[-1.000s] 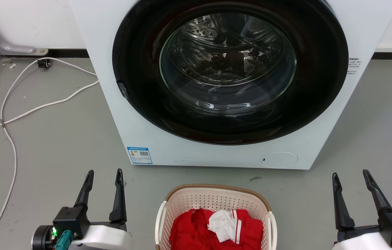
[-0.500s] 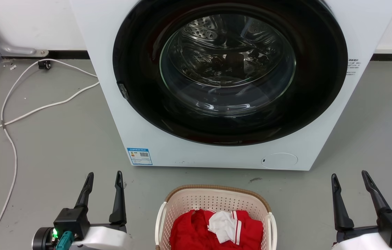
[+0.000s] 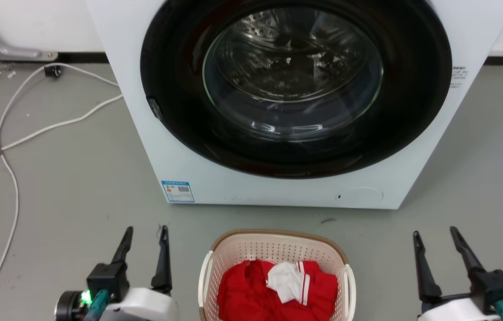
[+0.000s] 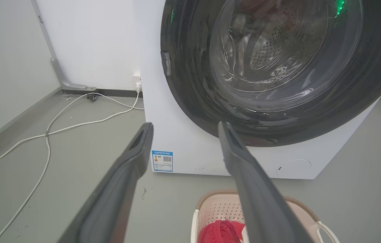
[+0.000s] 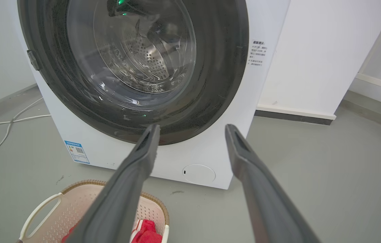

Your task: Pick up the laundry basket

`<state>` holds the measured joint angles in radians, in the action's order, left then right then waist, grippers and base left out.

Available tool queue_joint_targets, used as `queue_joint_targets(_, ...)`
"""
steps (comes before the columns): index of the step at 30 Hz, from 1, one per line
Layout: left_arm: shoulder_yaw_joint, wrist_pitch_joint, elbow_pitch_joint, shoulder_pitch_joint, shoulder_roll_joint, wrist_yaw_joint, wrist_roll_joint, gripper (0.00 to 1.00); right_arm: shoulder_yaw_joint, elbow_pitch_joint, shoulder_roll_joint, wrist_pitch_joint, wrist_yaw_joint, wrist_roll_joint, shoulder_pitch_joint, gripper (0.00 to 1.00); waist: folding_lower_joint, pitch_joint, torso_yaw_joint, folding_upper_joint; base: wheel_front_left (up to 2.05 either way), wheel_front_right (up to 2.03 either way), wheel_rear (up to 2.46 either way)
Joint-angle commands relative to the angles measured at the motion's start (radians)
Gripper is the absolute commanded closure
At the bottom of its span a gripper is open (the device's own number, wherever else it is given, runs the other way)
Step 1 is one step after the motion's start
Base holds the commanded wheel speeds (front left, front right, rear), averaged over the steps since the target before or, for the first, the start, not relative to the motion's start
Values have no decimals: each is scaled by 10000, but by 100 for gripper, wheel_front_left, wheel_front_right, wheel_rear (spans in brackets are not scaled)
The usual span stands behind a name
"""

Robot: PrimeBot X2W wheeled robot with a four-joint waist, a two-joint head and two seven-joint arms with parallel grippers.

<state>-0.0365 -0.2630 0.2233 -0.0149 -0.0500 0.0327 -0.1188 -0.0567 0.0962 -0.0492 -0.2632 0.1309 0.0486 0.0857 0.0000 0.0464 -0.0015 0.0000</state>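
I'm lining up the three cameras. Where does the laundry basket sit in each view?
Head view: basket at bottom centre, in front of the washer, cut off by the bottom edge.
Left wrist view: basket at the bottom edge, right of centre.
Right wrist view: basket in the bottom left corner.
Shared landmark: the blue label low on the washer's front.

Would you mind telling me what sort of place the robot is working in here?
Probably a laundry area: a front-loading washing machine stands on a grey floor, with a laundry basket of red and white clothes before it.
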Motion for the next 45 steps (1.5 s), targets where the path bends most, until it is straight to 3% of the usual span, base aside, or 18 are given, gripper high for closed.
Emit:
queue_joint_targets(1, -43, -28, 111, -204, -5, 27, 59, 0, 36, 152, -18, -25, -3, 59, -202, 0, 0, 134, -16, 0, 0, 0, 0)
queue_joint_targets(17, -359, -28, 4009, -2612, -188, 722, 536, 0, 787, 4331, -13, -26, -5, 650, -2725, 0, 0, 1783, -195, 0, 0, 0, 0)
queue_joint_targets(33, -1463, 4, 8650, -5787, -534, 962, 409, 0, 1404, 8284, -8, -26, -5, 1141, -5615, 0, 0, 3799, -299, 0, 0, 0, 0)
queue_joint_targets(45, -2589, 463, 10187, -7426, -600, 973, -43, 0, 2101, 10440, -8, 74, -5, 676, -7411, 0, 0, 5060, -355, 0, 0, 0, 0)
